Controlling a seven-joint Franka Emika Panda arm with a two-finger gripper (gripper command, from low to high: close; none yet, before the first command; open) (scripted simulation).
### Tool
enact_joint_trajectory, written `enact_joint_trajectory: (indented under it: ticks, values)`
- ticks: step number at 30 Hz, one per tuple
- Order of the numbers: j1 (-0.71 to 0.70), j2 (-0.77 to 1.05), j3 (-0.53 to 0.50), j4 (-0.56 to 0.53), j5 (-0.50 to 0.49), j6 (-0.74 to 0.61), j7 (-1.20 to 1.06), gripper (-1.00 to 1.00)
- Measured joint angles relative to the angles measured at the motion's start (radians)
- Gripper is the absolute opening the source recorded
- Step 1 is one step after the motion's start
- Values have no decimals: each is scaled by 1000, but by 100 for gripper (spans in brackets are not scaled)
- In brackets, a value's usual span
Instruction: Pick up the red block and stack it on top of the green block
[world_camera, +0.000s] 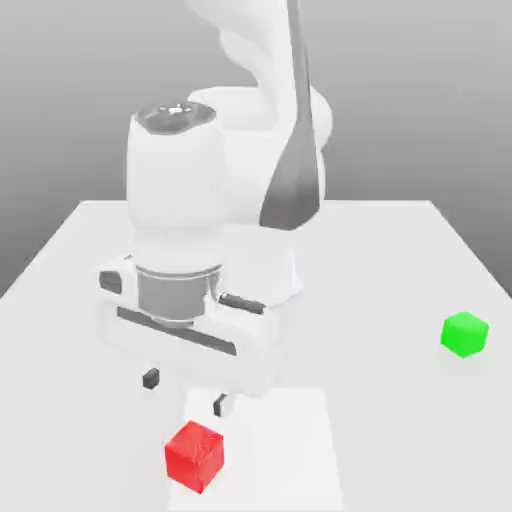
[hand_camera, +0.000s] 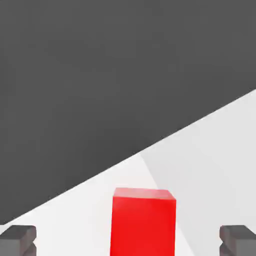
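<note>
The red block (world_camera: 195, 455) rests on the white table near its front edge. My gripper (world_camera: 185, 391) hangs open just above and behind it, with nothing between its fingers. In the hand view the red block (hand_camera: 143, 221) lies between the two dark fingertips (hand_camera: 18, 239), closer to the middle than to either tip. The green block (world_camera: 464, 334) sits on the table far off toward the exterior view's right, apart from the arm.
The white table (world_camera: 380, 250) stretches back to the arm's base. A slightly brighter rectangular patch (world_camera: 300, 450) marks the tabletop beside the red block. The table edge (hand_camera: 150, 150) runs diagonally in the hand view, dark floor beyond it.
</note>
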Motion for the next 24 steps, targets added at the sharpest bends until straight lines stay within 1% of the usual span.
enact_joint_trajectory:
  ticks: [4, 5, 12, 17, 22, 24]
  values:
    - [1, 145, -3, 16, -1, 117, 7, 0]
    - [2, 172, -4, 20, -2, 139, 8, -100]
    - [1, 174, -3, 20, -4, 142, 10, -100]
    - [-4, 18, 5, -4, 2, 10, 4, -100]
    - [116, -66, 147, -47, 25, -27, -39, -100]
    - [214, -95, 212, -66, 40, -34, -65, -100]
